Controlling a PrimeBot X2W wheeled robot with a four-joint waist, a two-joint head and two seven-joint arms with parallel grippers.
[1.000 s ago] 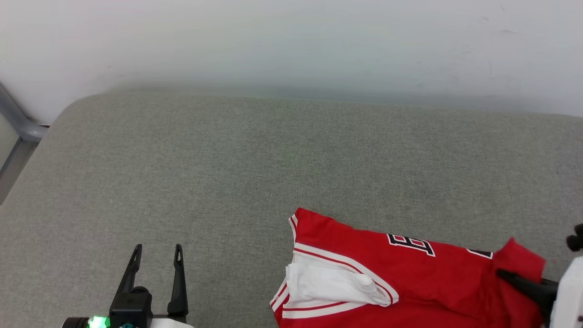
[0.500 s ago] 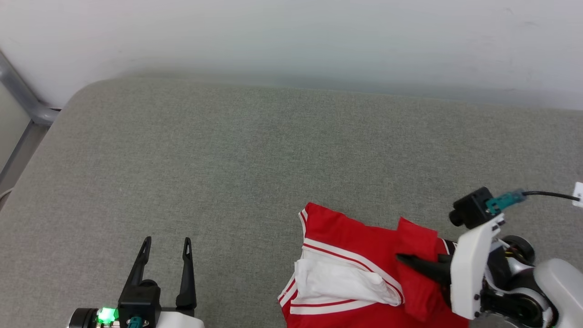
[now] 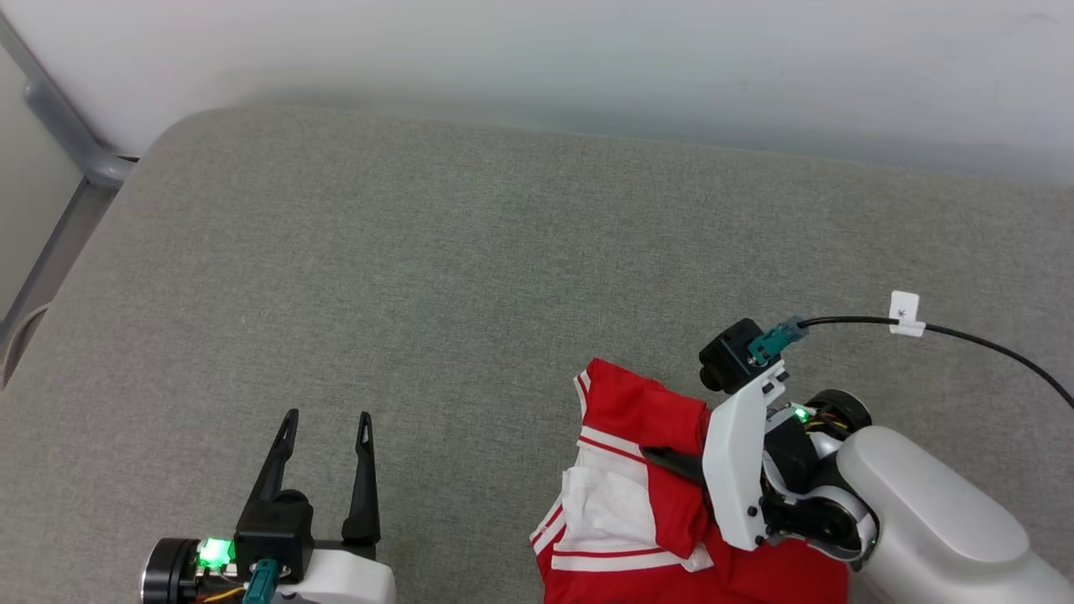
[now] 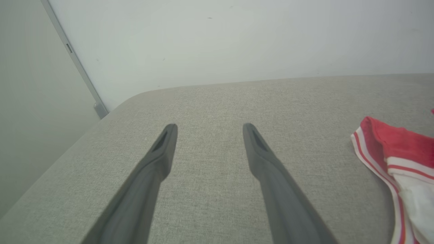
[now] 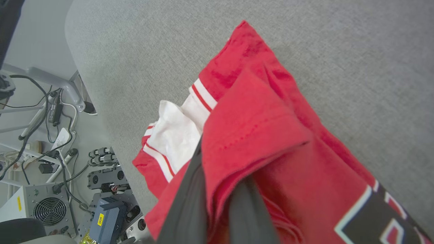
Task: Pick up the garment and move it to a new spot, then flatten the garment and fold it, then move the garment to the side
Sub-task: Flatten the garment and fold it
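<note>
Red soft cloth with a white sleeve and striped trim: the garment [image 3: 638, 403] lies bunched at the near right edge of the grey woven counter [image 3: 419, 252]. The right tool [image 3: 659, 457] is clamped on a folded red flap, its forearm angled leftward. The left tool [image 3: 327, 415] hovers spread wide, empty.

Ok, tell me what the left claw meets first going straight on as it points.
The left claw would probably meet bare cushion, then the wall; depth is unclear. The shirt lies off its line.
</note>
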